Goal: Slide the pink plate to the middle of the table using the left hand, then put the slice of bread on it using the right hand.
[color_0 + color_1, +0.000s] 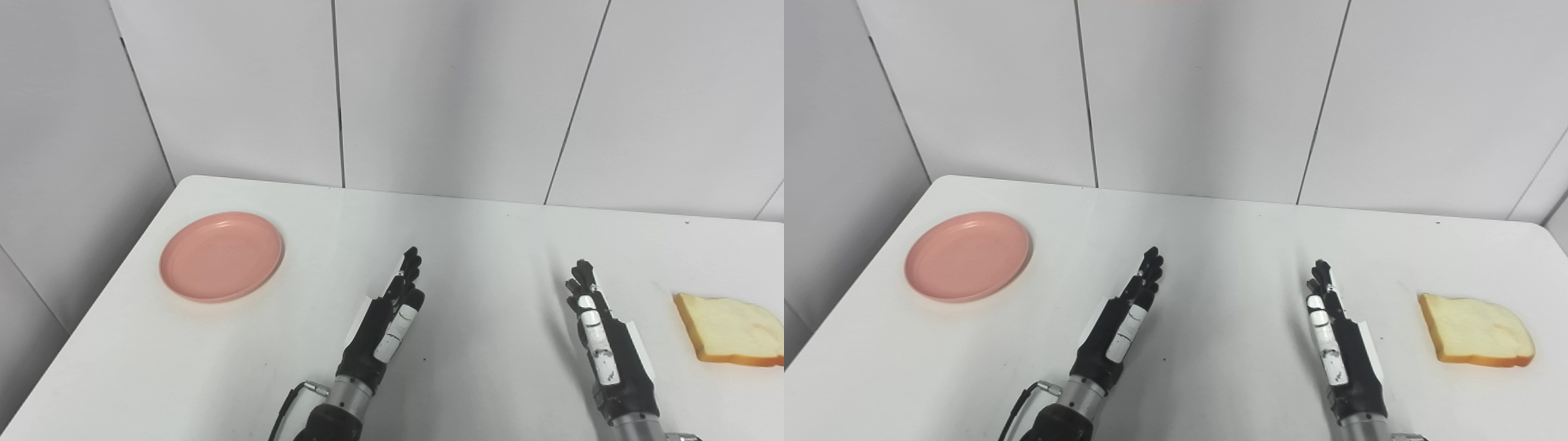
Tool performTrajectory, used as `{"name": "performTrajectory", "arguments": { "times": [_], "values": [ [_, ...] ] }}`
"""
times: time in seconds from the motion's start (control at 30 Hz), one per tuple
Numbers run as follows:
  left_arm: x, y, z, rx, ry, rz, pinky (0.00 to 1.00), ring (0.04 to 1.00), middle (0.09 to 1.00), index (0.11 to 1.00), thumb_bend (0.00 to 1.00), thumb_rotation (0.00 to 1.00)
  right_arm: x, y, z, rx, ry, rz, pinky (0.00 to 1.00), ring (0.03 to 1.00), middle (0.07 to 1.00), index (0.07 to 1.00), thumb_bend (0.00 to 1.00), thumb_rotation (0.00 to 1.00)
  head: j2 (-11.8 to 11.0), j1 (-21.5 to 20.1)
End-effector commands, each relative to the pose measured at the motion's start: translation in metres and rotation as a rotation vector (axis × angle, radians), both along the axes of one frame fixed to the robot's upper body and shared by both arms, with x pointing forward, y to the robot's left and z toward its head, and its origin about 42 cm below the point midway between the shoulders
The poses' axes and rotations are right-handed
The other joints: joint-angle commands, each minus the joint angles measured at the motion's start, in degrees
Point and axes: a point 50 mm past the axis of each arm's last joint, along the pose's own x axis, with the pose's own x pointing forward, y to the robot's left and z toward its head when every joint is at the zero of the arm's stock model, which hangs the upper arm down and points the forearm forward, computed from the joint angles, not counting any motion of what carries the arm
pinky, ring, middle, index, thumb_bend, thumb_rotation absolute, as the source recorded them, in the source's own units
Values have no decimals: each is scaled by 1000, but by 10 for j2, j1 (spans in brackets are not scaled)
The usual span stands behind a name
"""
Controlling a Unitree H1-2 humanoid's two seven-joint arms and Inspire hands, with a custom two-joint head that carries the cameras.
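Note:
The pink plate [221, 255] lies empty on the white table [478, 239] near its left edge; it also shows in the right eye view [967, 255]. The slice of bread [1476, 331] lies flat at the right side of the table. My left hand [389, 321] is open, fingers straight and pointing away, over the table's middle front, well right of the plate. My right hand [600, 334] is open too, fingers straight, left of the bread and apart from it. Neither hand holds anything.
White wall panels [453, 92] stand behind the table's far edge. The table's left edge runs diagonally close to the plate. Bare table surface lies between the two hands.

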Motion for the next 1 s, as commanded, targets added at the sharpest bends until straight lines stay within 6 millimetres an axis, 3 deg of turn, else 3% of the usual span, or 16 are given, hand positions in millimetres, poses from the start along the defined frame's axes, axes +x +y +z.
{"name": "performTrajectory", "arguments": {
  "times": [0.0,0.33,0.47,0.6,0.73,0.83,0.97],
  "values": [
    [6,-6,13,-30,-58,-6,1000,1000,1000,1000,886,953,6,1,17,10,-107,16,1000,989,1000,1000,302,1000,1,1],
    [11,0,40,-45,-141,-5,967,1000,1000,1000,847,936,7,1,17,20,-104,19,1000,990,1000,1000,316,1000,-5,12],
    [10,5,66,48,-245,91,920,972,982,982,793,998,8,1,16,23,-99,26,1000,996,1000,1000,310,1000,-8,17],
    [11,8,88,-42,-299,154,881,932,950,950,836,1000,9,2,15,27,-97,24,1000,996,1000,1000,307,1000,-12,23],
    [13,12,108,-104,-324,132,918,968,987,989,815,999,10,2,14,25,-96,25,1000,999,1000,1000,268,1000,-13,25],
    [17,25,126,-125,-317,130,984,981,997,999,852,989,10,2,13,33,-91,25,1000,1000,1000,1000,279,1000,-14,25],
    [23,43,137,-140,-319,142,1000,986,1000,1000,861,978,9,1,14,31,-76,28,1000,1000,1000,1000,284,1000,-14,25]
  ]
}}
